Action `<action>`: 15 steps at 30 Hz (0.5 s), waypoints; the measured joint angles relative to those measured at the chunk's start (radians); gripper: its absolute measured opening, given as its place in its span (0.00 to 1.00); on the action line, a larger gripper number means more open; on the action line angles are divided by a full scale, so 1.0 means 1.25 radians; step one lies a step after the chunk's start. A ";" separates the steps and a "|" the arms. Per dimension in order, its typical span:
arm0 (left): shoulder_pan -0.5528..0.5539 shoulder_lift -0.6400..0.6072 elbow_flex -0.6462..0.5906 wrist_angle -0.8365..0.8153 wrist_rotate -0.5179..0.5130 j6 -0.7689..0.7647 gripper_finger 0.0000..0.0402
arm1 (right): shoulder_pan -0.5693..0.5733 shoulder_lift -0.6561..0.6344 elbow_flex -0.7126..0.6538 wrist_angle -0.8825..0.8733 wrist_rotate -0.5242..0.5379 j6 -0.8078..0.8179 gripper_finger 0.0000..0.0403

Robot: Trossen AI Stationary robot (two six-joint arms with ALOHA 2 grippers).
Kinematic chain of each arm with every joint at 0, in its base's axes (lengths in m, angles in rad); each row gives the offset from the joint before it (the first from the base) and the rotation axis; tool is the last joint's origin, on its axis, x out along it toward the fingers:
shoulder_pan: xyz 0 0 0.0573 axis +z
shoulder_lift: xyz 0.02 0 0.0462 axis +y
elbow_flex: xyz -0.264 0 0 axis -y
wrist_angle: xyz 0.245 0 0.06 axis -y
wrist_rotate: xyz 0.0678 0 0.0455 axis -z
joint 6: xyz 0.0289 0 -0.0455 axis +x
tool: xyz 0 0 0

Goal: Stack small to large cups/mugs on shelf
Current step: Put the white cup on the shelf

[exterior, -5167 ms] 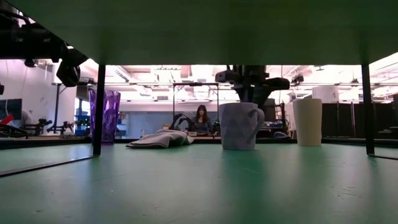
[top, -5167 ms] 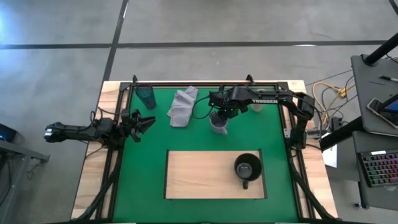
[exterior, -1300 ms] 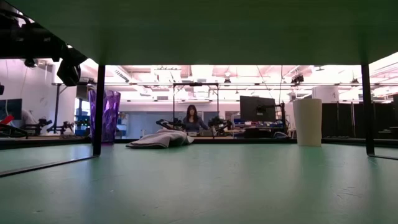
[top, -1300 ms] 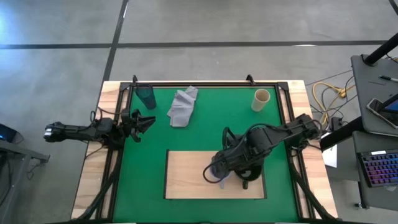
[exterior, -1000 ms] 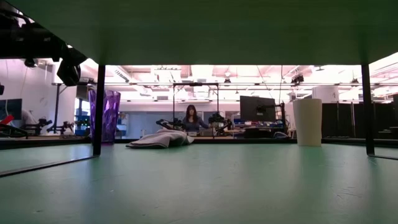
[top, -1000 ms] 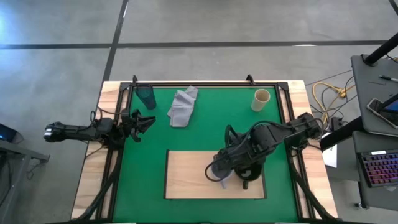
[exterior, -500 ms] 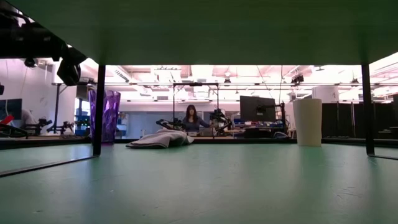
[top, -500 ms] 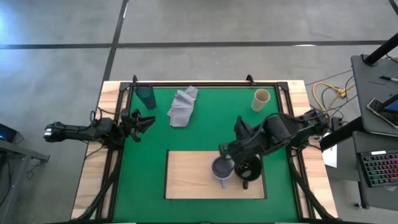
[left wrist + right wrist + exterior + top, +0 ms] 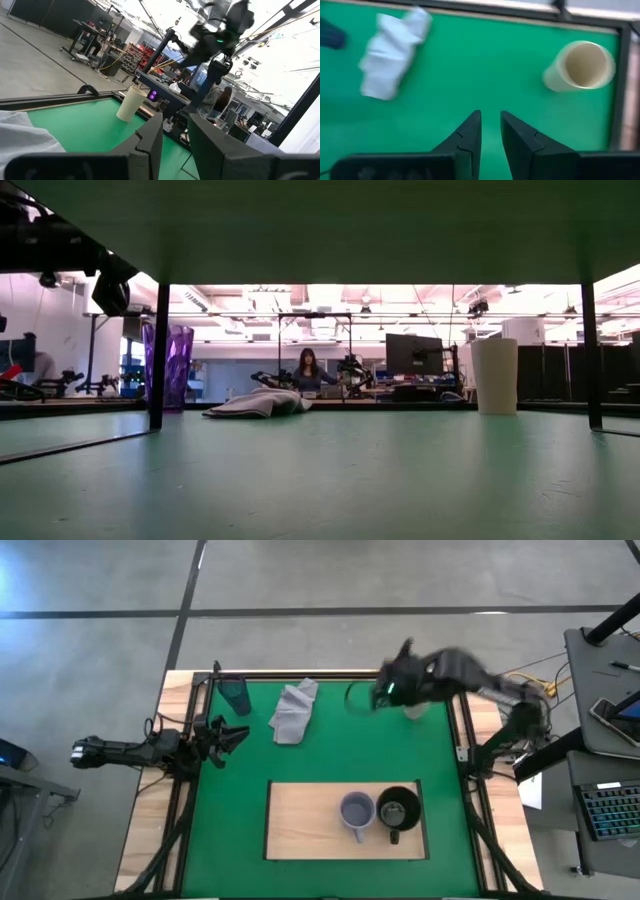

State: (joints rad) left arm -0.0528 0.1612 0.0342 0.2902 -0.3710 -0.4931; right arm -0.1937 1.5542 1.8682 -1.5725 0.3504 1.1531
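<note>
In the high view the lavender-grey mug (image 9: 356,809) and the black mug (image 9: 399,808) stand side by side on their bases on the wooden shelf (image 9: 300,825). The cream cup (image 9: 580,66) stands near the mat's far right corner. My right arm partly covers it from above. The teal tumbler (image 9: 235,694) stands at the far left. My right gripper (image 9: 490,120) hangs open with a narrow gap, high over the mat's far side (image 9: 364,698), between the cloth and the cream cup. My left gripper (image 9: 238,733) waits open at the left edge.
A crumpled light grey cloth (image 9: 293,710) lies on the green mat (image 9: 330,750) between the tumbler and my right gripper. A dark frame (image 9: 330,675) rims the mat. Bare board lies left of the two mugs. People and equipment show in the room beyond.
My right gripper has left the lavender-grey mug standing on the shelf beside the black mug. It has drawn back to the right, then risen and swung fast toward the far edge, near the cream cup. The mug stays where it was set.
</note>
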 joint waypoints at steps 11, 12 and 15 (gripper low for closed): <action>0.000 0.001 0.001 0.005 0.000 0.001 0.19 | -0.303 -0.135 -0.270 0.102 -0.154 -0.173 0.42; 0.000 0.001 0.001 0.005 -0.001 0.002 0.19 | -0.310 -0.129 -0.289 0.128 -0.155 -0.188 0.44; 0.000 0.002 0.001 0.005 -0.003 0.002 0.19 | -0.347 -0.099 -0.338 0.170 -0.159 -0.236 0.47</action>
State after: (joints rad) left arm -0.0528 0.1631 0.0357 0.2970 -0.3744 -0.4911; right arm -0.6281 1.4311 1.4456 -1.3602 0.1520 0.8578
